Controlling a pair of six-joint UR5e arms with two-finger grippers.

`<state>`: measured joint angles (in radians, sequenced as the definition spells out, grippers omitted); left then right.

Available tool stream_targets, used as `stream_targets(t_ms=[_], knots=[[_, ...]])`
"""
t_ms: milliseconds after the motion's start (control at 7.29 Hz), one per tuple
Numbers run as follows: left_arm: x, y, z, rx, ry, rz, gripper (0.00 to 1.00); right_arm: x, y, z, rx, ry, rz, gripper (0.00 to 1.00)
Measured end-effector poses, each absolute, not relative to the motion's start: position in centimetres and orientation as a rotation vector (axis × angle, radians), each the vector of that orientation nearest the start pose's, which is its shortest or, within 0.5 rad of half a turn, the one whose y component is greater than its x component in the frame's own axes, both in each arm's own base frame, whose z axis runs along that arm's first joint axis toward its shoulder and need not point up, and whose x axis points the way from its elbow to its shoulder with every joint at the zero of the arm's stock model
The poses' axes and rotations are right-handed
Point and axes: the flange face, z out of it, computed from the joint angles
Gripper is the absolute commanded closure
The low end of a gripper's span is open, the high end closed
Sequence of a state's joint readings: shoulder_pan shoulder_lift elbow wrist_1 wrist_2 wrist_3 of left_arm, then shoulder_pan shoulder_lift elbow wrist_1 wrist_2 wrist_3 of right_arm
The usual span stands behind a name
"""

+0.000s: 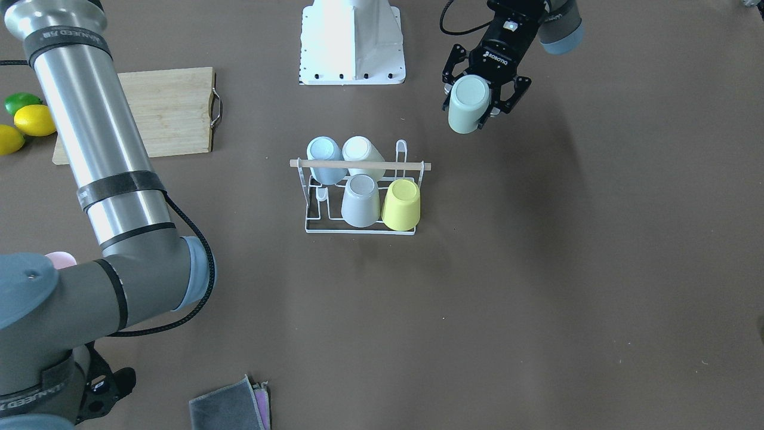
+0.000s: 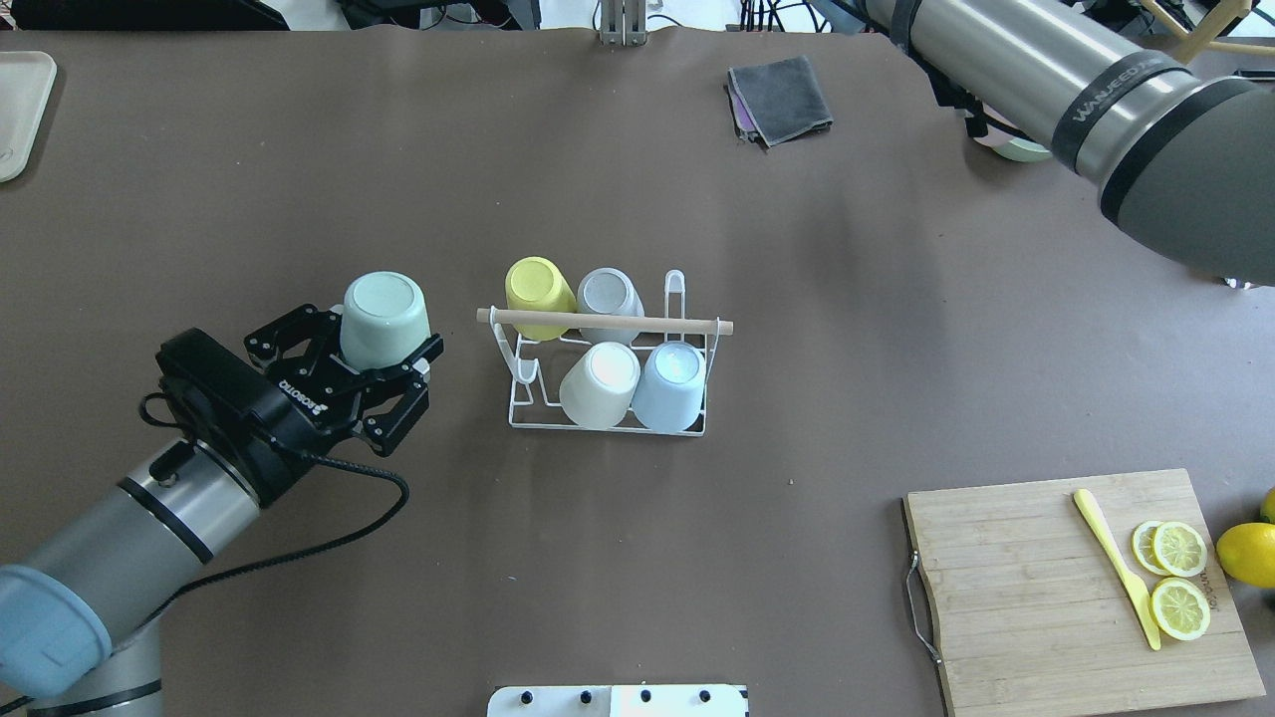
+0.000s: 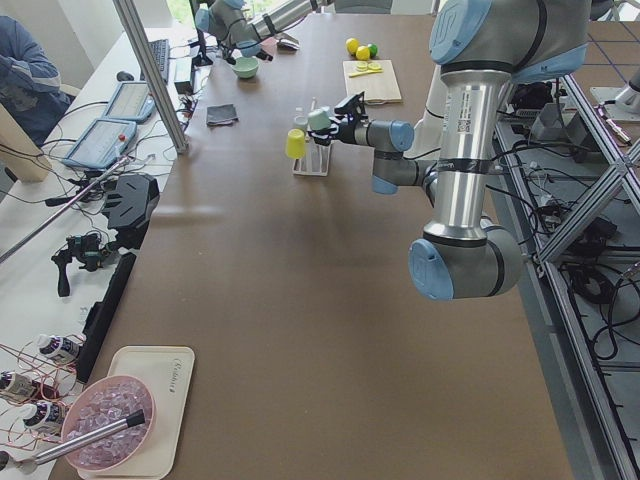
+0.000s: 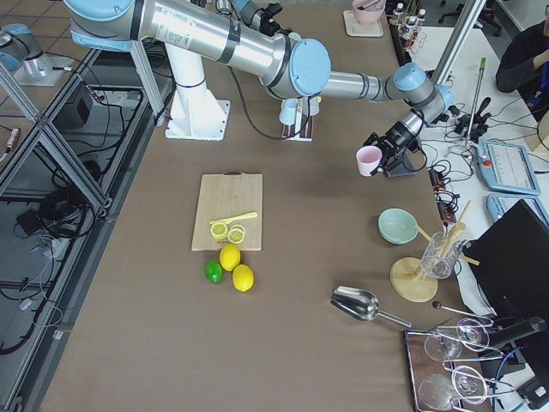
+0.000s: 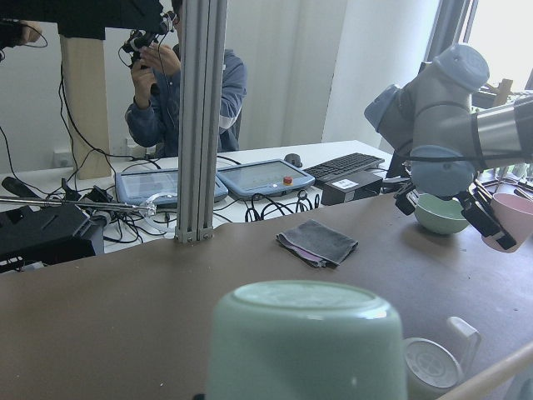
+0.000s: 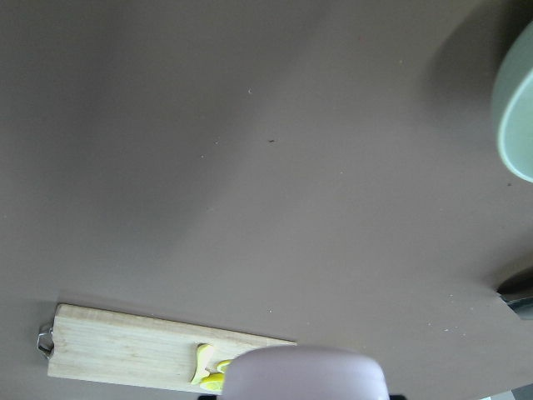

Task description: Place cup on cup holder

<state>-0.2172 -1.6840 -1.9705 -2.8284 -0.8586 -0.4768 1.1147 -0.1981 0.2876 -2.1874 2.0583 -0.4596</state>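
Overhead exterior shows me the left gripper (image 2: 384, 329) clamped on an upturned pale mint-green plastic cup (image 2: 385, 302). The white wire cup holder with a wooden rod (image 2: 652, 322) stands near its fingertips and carries four upturned cups (image 2: 601, 383). My right gripper (image 5: 495, 227) grips a pink cup (image 5: 516, 215), well apart from the holder.

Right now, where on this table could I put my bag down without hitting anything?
The widest bare stretch lies well past the cup holder, away from the cutting board. Also free: between the holder and the grey cloth. Crowded: the gap beside the holder where the left pincer holds a mint cup.
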Motion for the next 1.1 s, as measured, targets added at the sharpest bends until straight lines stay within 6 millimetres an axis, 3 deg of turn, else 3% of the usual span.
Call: stream_targets(t_ms=[137,412,824,1098], knots=[[41.0,-28.1,28.0,1.413,0.97,0.01,1.0,-27.2,-80.9,31.2,-0.473,-0.5,-0.739,1.0],[43.5,-28.2,27.6,1.426,0.941,-0.013,1.0,-24.7,-80.3,29.5,-0.4,-0.515,-0.728,1.0],[45.7,-29.2,25.6,1.44,0.943,-0.041,1.0,-24.5,-77.0,31.6,-0.323,-0.535,-0.723,1.0],[46.3,-29.9,25.1,1.446,0.938,-0.055,0.99,-24.6,-73.3,33.6,-0.258,-0.56,-0.695,1.0]])
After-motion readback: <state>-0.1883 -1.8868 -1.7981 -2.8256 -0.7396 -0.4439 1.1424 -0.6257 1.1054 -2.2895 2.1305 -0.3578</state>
